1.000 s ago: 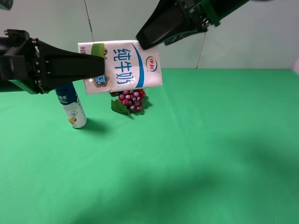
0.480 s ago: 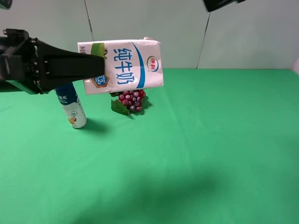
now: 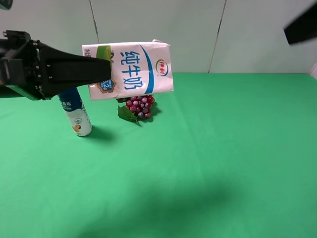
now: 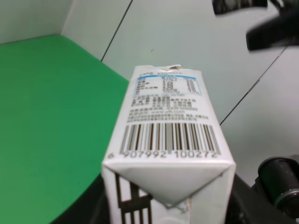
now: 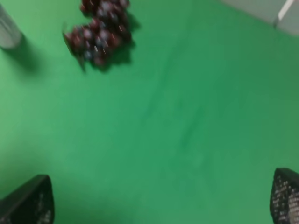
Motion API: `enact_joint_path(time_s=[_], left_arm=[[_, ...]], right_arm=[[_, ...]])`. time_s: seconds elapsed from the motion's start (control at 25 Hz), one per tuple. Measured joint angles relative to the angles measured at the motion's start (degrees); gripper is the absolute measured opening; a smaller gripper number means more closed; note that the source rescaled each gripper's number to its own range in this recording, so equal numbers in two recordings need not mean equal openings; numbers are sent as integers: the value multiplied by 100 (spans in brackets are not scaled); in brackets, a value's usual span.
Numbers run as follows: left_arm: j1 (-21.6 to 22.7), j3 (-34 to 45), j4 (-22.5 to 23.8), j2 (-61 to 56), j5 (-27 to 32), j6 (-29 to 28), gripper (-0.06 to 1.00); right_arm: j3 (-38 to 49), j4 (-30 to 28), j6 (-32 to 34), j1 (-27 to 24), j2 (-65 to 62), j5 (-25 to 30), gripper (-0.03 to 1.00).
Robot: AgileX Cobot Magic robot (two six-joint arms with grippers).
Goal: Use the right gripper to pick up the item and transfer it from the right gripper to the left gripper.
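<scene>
The item, a white milk carton with blue characters, hangs in the air on its side above the green table, and my left gripper is shut on its left end. In the left wrist view its barcode face and folded end point toward the camera. My right gripper is open over bare green cloth, with nothing between its fingertips. Only a blurred dark part of the right arm shows at the upper right edge of the exterior view, well clear of the carton.
A blue-capped white bottle stands on the table below the left gripper. A bunch of red grapes lies under the carton, and it also shows in the right wrist view as blurred grapes. A grey wall stands behind.
My right gripper has drawn away from the carton's top right corner, up and off to the right edge. The carton and left gripper have stayed still.
</scene>
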Motion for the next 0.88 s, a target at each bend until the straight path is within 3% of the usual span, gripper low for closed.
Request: enact_joint_path(time_s=[0.4, 0.76, 0.88], left_arm=[[0, -5, 4, 0, 17, 0, 0], [-5, -5, 6, 0, 17, 0, 0], [-5, -5, 11, 0, 17, 0, 0]], right_arm=[[2298, -138, 700, 0, -2439, -430, 100], [3549, -145, 781, 0, -4341, -1030, 100], [3748, -432, 1178, 0, -4680, -1028, 100]])
